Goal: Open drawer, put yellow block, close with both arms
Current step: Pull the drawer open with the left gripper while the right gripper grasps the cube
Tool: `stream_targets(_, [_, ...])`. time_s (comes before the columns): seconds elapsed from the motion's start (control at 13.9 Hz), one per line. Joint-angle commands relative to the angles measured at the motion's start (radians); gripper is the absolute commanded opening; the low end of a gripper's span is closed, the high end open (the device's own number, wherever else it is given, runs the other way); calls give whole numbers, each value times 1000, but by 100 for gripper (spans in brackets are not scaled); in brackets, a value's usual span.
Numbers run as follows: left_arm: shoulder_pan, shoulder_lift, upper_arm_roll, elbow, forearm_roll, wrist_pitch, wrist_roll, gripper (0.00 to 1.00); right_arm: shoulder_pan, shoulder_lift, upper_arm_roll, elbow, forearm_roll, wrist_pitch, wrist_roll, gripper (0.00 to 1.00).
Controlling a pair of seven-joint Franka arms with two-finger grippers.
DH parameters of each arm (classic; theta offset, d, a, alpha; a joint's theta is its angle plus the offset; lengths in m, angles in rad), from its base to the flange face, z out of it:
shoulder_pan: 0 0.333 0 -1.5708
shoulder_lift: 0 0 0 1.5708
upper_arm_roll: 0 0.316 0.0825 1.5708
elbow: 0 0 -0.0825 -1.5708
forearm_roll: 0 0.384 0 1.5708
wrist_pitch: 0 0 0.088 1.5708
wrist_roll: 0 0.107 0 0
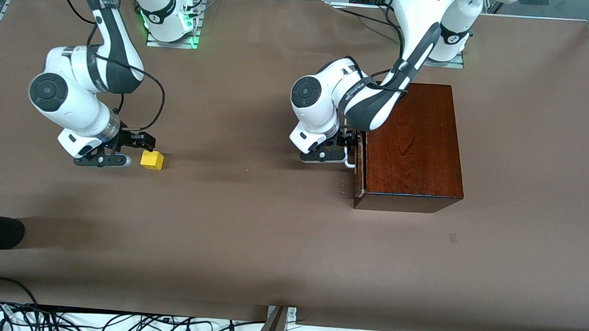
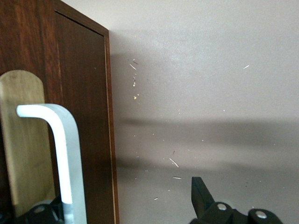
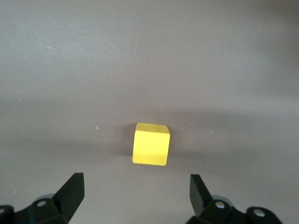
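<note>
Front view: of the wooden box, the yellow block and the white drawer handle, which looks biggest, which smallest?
1. Wooden box, by far the largest.
2. Yellow block.
3. Drawer handle: only a small part shows beside the left gripper, so its rank is unsure.

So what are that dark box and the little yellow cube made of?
The box looks like glossy reddish-brown wood: grain lines show on top and light reflects off it. The yellow cube seems to be painted wood or plastic, smooth and evenly coloured; the look can't settle which.

Yellow block point(image 1: 152, 160) (mahogany box point(image 1: 410, 141))
</note>
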Motion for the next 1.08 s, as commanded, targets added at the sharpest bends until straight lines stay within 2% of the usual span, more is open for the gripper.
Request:
stream_targets(0.0, [-28, 62, -5, 52, -71, 173, 3, 100, -14, 27, -1, -28, 14, 67, 20, 100])
stream_targets(0.29, [-77, 105, -2, 158, -61, 160, 5, 100, -28, 108, -4, -28, 14, 160, 23, 100])
stream_targets(0.58, [-82, 114, -2, 169, -61, 163, 5, 100, -28, 162, -4, -28, 43, 220, 23, 100])
stream_targets(0.86, [-91, 111, 4, 165, -50, 158, 5, 100, -27, 171, -2, -35, 43, 228, 23, 100])
stream_targets(1.01, [-108, 111, 5, 161, -48, 103, 3, 100, -27, 173, -2, -55, 43, 245, 23, 100])
